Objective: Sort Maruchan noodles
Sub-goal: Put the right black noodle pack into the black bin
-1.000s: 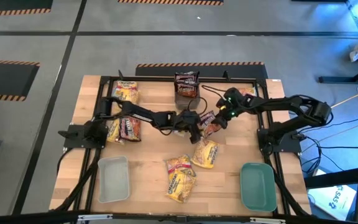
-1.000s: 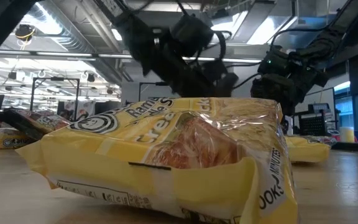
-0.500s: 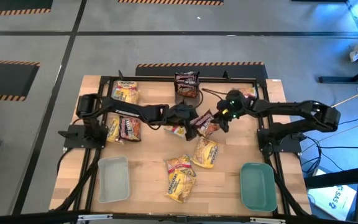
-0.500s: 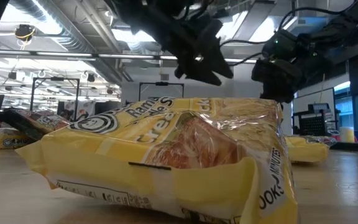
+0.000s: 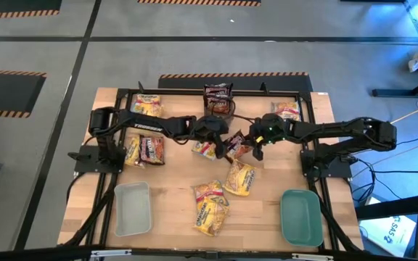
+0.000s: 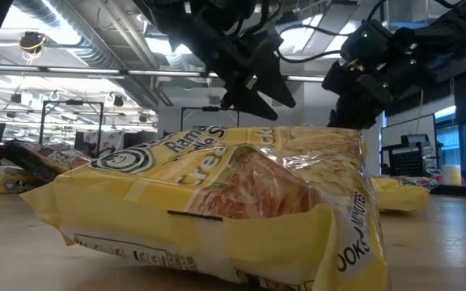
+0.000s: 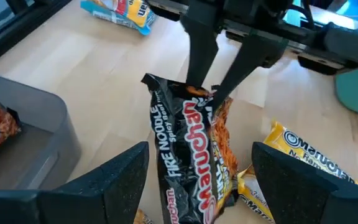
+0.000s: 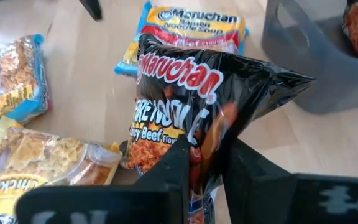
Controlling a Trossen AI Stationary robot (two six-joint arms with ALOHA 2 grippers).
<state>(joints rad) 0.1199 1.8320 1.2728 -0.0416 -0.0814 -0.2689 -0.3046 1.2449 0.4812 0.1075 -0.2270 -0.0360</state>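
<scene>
Right wrist view gives us the clearest look at the dark noodle packet (image 8: 188,112): it stands on edge between that arm's two fingers, which are pinched onto its lower crimped end, so the right pincer (image 8: 204,171) is gripping it. In the high view the dark packet (image 5: 238,143) sits near the middle of the worktop (image 5: 173,188), just behind the yellow packet (image 5: 239,178) and well ahead of the grey bin (image 5: 217,109) at the back edge.

We judge the packet light, crinkly and slick, with a brittle noodle block inside; a hold on the sealed end seam, as now, looks safer than squeezing the middle, though the film could slip.

From the left wrist view, the left pincer (image 7: 197,180) has its fingers spread wide on either side of the packet (image 7: 194,155), touching nothing that we can see. Both arms reach in well above the table toward the dark packet from opposite sides, the left pincer (image 5: 222,145) just beside it and the right pincer (image 5: 255,148) on it.
</scene>
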